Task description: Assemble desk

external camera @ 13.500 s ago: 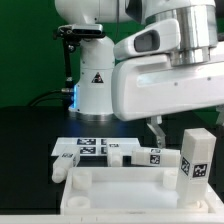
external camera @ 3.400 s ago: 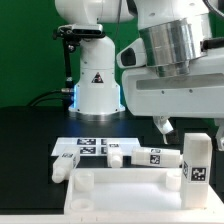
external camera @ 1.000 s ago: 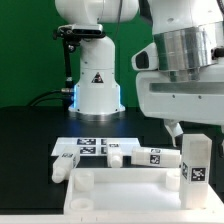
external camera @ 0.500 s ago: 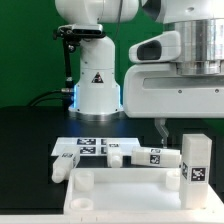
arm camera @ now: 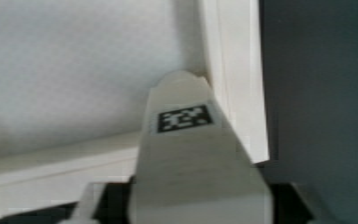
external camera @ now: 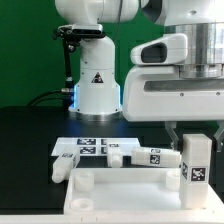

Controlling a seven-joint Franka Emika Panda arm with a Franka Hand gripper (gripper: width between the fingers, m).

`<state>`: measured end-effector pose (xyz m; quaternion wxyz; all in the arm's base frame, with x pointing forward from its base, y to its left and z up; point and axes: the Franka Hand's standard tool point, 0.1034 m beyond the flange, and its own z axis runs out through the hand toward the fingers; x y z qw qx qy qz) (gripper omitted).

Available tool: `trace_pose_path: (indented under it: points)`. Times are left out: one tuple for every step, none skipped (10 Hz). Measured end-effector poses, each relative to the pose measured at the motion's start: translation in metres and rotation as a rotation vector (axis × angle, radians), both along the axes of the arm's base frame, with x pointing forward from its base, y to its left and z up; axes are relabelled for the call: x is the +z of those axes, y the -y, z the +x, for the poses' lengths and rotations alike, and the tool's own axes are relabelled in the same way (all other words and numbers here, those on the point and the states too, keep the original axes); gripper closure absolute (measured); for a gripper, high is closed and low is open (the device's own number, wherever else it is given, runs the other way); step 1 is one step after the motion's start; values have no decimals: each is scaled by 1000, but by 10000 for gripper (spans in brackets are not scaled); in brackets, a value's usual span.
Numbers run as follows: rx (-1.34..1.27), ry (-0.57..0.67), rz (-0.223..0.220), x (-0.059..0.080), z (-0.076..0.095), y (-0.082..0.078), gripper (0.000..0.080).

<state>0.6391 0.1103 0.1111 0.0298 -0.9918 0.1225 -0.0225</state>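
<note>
The white desk tabletop lies at the front with its rim and round corner sockets facing up. One white square leg with a tag sticker stands upright in the corner socket at the exterior view's right. My gripper is directly above it, a finger on each side of the leg's top. In the wrist view the leg fills the gap between the dark fingers, with the tabletop below. The gripper is closing on this leg.
Three more tagged white legs lie behind the tabletop, on and beside the marker board. The big white robot base stands at the back on the black table.
The gripper has turned about its vertical axis over the last second, and both fingers now show on either side of the upright leg's top. The leg and the tabletop have stayed in place.
</note>
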Motion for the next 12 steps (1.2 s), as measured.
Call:
trace_pose_path:
  points:
    - [-76,-4,7,0,0,0,515]
    - [-212,-11,18,0,0,1,515]
    - [-364,-16,34,0,1,1,515]
    - [-613,-21,80,0,0,4,515]
    - [-711,-31,102,0,-1,5,515]
    - [-728,-34,103,0,-1,4,515]
    - [-811,-41,108,0,-1,4,515]
    - [-879,-48,113,0,-1,4,515]
    - [-971,-58,122,0,-1,3,515]
    - [-1162,-73,148,0,-1,2,515]
    - [-1367,-87,186,-1,0,-3,515]
    - [-1542,-86,221,-1,1,-7,515]
